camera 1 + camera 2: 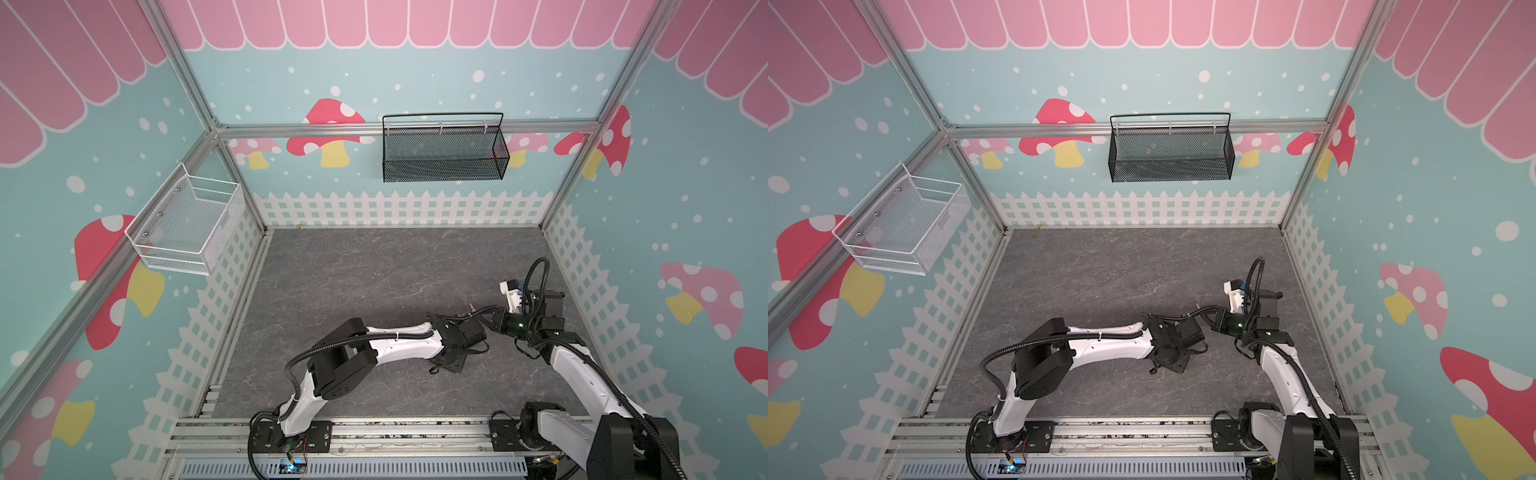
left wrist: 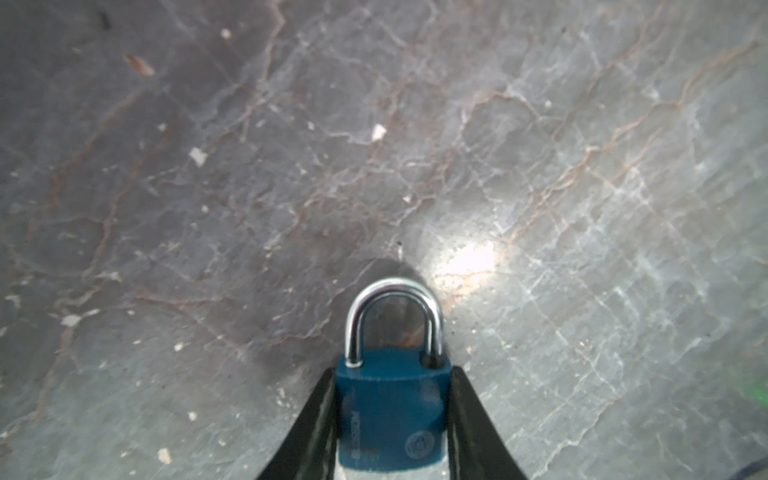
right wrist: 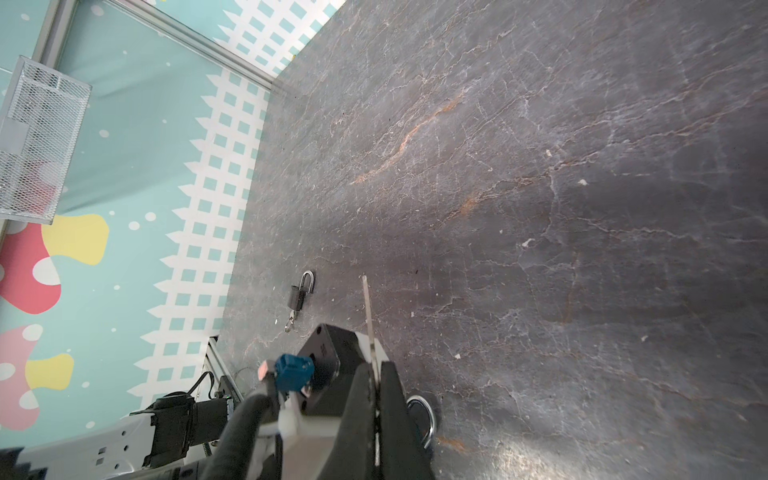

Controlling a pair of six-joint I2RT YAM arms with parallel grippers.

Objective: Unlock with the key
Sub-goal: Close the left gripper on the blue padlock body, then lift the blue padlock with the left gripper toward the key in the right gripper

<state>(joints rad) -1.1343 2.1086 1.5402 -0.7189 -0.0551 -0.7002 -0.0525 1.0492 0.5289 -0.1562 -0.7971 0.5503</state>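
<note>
A blue padlock [image 2: 390, 411] with a silver shackle [image 2: 395, 291] lies flat on the grey marbled table. My left gripper [image 2: 392, 374] is shut on it, one black finger against each side of the body. My right gripper [image 3: 376, 365] is shut on the key [image 3: 367, 307]. The key's thin metal blade sticks out past the fingertips. In the right wrist view, the right gripper hovers just over the left wrist camera housing [image 3: 328, 353], and the padlock's shackle [image 3: 428, 415] shows beside it. In both top views the two wrists meet at the table's right middle [image 1: 486, 322] [image 1: 1208, 322].
A second, black padlock [image 3: 300, 291] with a small ring on it lies on the table towards the left wall. A white wire basket [image 1: 187, 224] hangs on the left wall. A black mesh basket [image 1: 442, 149] hangs on the back wall.
</note>
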